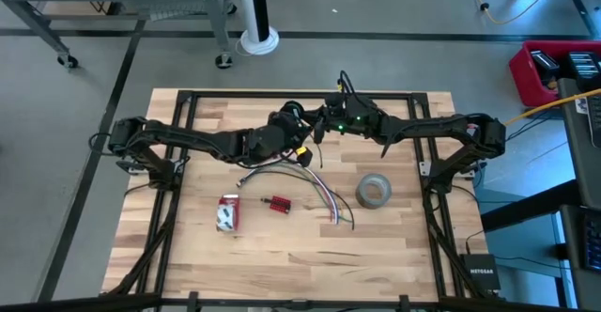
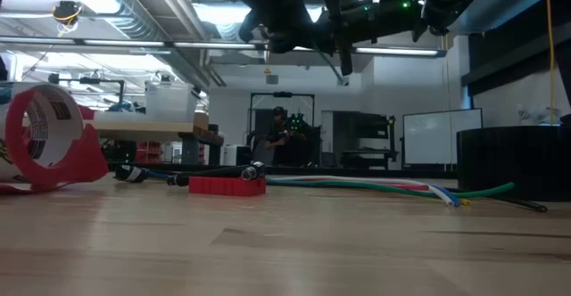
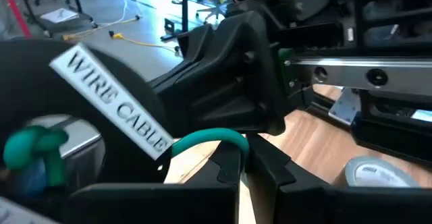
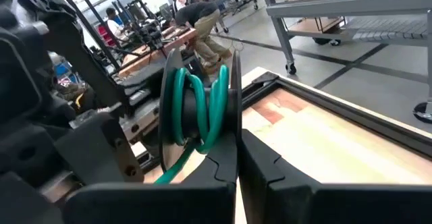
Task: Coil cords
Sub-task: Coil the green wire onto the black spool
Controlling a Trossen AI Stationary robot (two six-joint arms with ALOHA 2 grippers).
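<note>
A black spool [image 4: 199, 102] labelled "WIRE CABLE" [image 3: 115, 102] has a teal cord [image 4: 212, 109] wound on its hub. It hangs high over the far middle of the table, between the two arms. My right gripper [image 4: 237, 158] is shut on the spool. My left gripper [image 3: 244, 158] is shut on a free run of the teal cord [image 3: 209, 137] beside the spool. In the high view both grippers [image 1: 305, 132] [image 1: 324, 124] meet at the far middle. My left gripper pinches the teal cord [image 3: 236, 139] between its two fingertips, the fingers nearly level. The cord arcs slack from the spool over to the fingers, clear of the table. My right gripper pinches the rim of one spool flange [image 4: 234, 135] between its two fingers, which come at it about level. The spool is lifted clear of the table with its flanges upright. A strand of cord [image 4: 172, 170] trails off below it.
On the table under the arms lies a loose bundle of coloured wires [image 1: 315, 188]. Beside it are a small red block [image 1: 278, 203], a red-and-white tape dispenser [image 1: 227, 212] and a grey tape roll [image 1: 374, 191]. A black frame [image 1: 183, 101] borders the table. The near half is bare wood.
</note>
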